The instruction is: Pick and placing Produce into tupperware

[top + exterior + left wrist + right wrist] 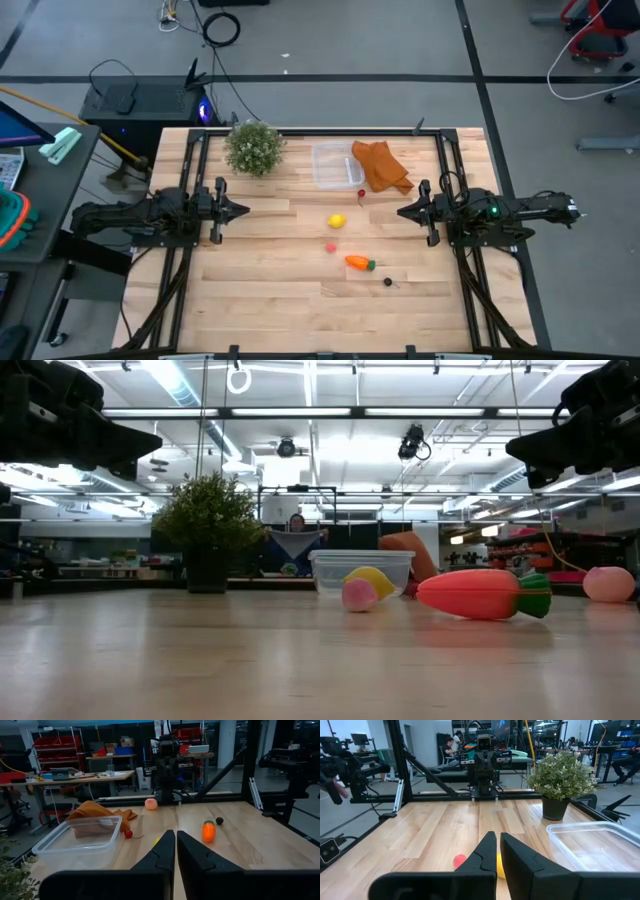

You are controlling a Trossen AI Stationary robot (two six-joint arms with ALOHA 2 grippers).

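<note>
The clear tupperware (335, 165) stands open at the table's far middle, between the plant and the orange cloth. The produce lies loose on the wood nearer the front: a yellow lemon (337, 221), a small pink fruit (331, 247), an orange carrot (358, 263) with a green top, a dark berry (388, 282), and a small red fruit (361, 194) beside the box. Another pink fruit (151, 804) lies near the right arm's base. My left gripper (245, 210) and my right gripper (400, 212) hover level above the table. They point at each other, both shut on nothing.
A bushy potted plant (253, 147) stands at the far left of the tupperware. A crumpled orange cloth (380, 167) lies against the box's right side. Bare wood spreads along the table's near edge (300, 320). A person sits in the room beyond the table (296, 525).
</note>
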